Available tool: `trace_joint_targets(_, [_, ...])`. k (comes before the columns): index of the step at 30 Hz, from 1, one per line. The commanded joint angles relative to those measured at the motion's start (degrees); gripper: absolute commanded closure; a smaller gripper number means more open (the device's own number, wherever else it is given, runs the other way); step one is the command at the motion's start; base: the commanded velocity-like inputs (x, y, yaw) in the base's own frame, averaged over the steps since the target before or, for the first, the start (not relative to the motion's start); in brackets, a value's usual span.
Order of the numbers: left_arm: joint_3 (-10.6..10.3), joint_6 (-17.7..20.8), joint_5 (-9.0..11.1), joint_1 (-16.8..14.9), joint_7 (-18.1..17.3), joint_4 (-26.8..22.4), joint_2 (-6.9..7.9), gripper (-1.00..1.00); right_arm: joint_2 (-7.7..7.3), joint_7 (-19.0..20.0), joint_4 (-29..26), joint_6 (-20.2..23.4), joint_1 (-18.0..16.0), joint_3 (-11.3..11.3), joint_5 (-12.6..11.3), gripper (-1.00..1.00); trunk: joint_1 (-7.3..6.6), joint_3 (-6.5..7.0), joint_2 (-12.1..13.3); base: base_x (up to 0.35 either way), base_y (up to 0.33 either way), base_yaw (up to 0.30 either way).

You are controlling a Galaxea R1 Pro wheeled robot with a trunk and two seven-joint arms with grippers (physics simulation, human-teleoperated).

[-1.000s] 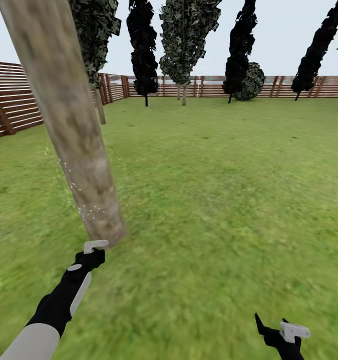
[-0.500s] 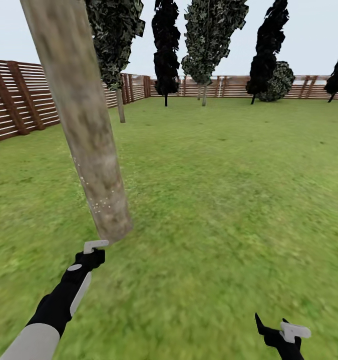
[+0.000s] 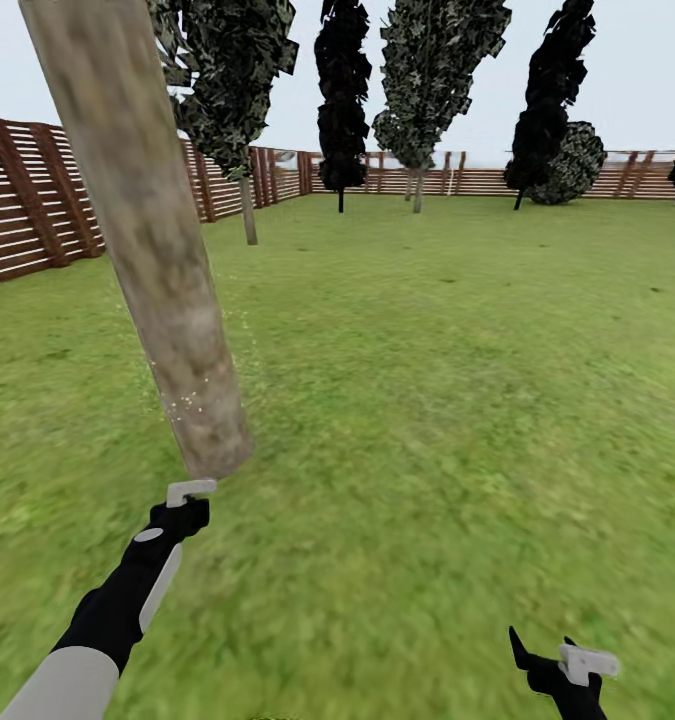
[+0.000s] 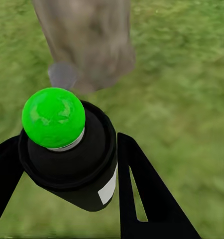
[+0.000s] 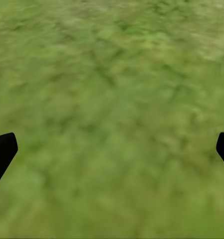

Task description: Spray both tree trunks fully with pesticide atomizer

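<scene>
Brown slatted fence lines the far and left edges of the lawn, with several dark, jagged-leaved trees and one round bush standing before it. Close to the robot a thick tree trunk rises from the grass, mottled grey-beige and leaning across the head view, with pale specks scattered over its lower part near the base. A second, thinner pale trunk stands farther back near the fence corner. Nothing lies between the left arm and the near trunk.

The pesticide atomizer is a dark, round-bodied bottle with a bright green cap on a whitish collar and a small white label on its side. It sits between the black fingers of the left gripper, which are clamped on its body; its cap end faces the blurred base of the trunk just ahead.

The right gripper hangs low over bare grass, well apart from the trunk, its fingertips spread wide and holding nothing.
</scene>
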Motion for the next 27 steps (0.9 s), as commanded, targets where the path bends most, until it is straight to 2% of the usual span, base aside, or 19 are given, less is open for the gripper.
trace_joint_targets(1, [0.0, 0.0, 0.0, 0.0, 0.0, 0.0, 0.00, 1.00, 0.00, 0.0, 0.0, 0.0, 0.0, 0.0, 0.0, -1.00, 0.00, 0.00, 0.0, 0.066, -0.274, 0.275])
trace_joint_targets(15, [0.0, 0.0, 0.0, 0.0, 0.0, 0.0, 0.00, 1.00, 0.00, 0.0, 0.0, 0.0, 0.0, 0.0, 0.0, -1.00, 0.00, 0.00, 0.0, 0.097, -0.274, 0.276])
trace_joint_targets(27, [-0.1, 0.0, 0.2, 0.0, 0.1, 0.1, -0.09, 1.00, 0.00, 0.0, 0.0, 0.0, 0.0, -0.1, 0.0, -1.00, 0.00, 0.00, 0.0, 0.177, -0.248, 0.263])
